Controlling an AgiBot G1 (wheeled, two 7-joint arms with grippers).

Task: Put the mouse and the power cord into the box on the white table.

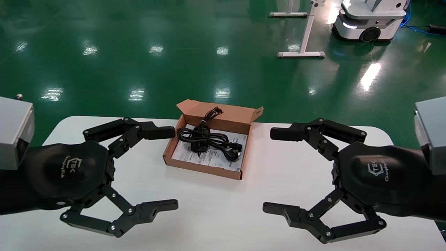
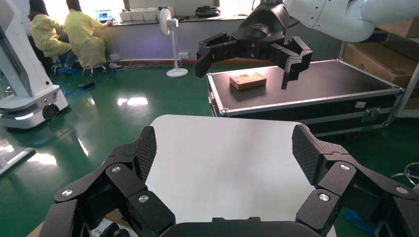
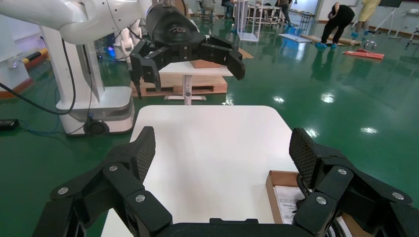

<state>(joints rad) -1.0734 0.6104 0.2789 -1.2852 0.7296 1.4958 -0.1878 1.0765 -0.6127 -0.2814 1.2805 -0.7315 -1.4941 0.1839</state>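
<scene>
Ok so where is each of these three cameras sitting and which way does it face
Head view: on the robot's head, looking forward and down at the table, box, left gripper and right gripper.
Left wrist view: on the left arm, facing across the table toward the right gripper; own gripper frames it.
Right wrist view: on the right arm, facing the left gripper; own gripper frames it, box beside.
Shared: all show the white table; both wrist views face each other.

Spread left gripper (image 2: 225,148) above white table (image 2: 222,163)
</scene>
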